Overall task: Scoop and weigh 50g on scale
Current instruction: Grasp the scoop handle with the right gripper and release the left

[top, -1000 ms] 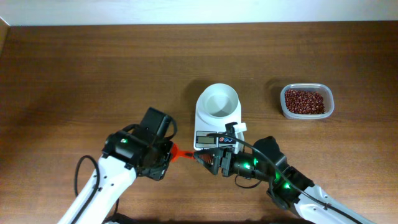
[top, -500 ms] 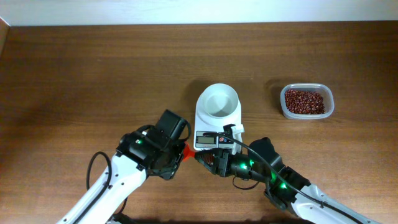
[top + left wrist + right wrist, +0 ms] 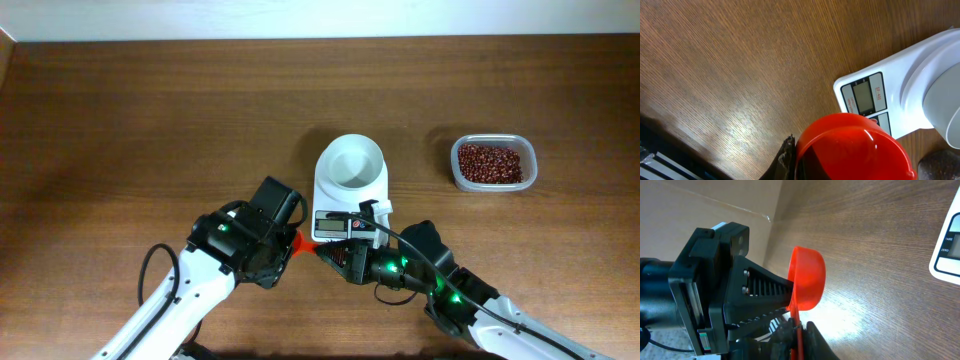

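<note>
A red scoop hangs well above the table in front of the scale, a white one with a round bowl on top. My left gripper is shut on the scoop's bowl end, and one dark finger presses its rim. My right gripper faces it from the right. In the right wrist view its jaws are shut on the scoop's thin handle, with the left gripper's ribbed fingers behind the scoop bowl. The scoop looks empty.
A clear tub of red-brown beans stands at the right, beyond the scale. The scale's display and buttons lie close to the scoop. Both arms crowd the table's front edge.
The left arm carried the scoop to the right, up to the right gripper. The right jaws then closed on the scoop's handle.
</note>
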`<action>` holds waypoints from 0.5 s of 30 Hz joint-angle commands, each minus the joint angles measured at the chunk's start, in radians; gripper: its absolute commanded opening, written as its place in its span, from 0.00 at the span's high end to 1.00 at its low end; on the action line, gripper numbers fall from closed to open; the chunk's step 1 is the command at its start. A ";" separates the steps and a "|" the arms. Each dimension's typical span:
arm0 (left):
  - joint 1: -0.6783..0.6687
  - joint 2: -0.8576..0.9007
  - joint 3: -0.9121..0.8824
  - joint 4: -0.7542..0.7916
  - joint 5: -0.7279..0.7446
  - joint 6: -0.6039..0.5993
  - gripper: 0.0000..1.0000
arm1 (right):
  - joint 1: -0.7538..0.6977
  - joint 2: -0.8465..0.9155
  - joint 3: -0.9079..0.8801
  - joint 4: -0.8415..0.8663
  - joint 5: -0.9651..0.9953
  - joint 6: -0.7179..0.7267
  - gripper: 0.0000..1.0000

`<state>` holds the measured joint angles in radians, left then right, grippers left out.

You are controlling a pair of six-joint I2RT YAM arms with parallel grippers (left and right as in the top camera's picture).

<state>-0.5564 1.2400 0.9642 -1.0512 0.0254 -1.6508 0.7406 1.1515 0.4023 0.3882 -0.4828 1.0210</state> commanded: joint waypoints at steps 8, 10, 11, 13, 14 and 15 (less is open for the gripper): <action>-0.004 0.006 0.005 -0.010 -0.026 -0.016 0.25 | 0.005 0.005 0.015 -0.006 -0.029 -0.192 0.96; -0.002 0.004 0.006 -0.065 -0.112 -0.016 0.01 | 0.005 -0.006 0.015 -0.059 -0.029 -0.283 0.96; 0.010 -0.002 0.006 -0.092 -0.129 -0.016 0.01 | 0.004 -0.030 0.015 -0.101 -0.028 -0.335 0.96; 0.056 -0.030 0.006 -0.134 -0.132 -0.016 0.00 | -0.021 -0.120 0.016 -0.240 0.020 -0.394 0.96; 0.090 -0.054 0.006 -0.151 -0.132 -0.016 0.01 | -0.043 -0.171 0.016 -0.318 0.050 -0.407 0.96; 0.111 -0.073 0.006 -0.159 -0.132 -0.010 0.01 | -0.065 -0.219 0.016 -0.383 0.059 -0.425 0.96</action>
<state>-0.5106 1.2320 0.9642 -1.1828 -0.0628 -1.6653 0.7231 1.0451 0.4114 0.0952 -0.4793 0.6960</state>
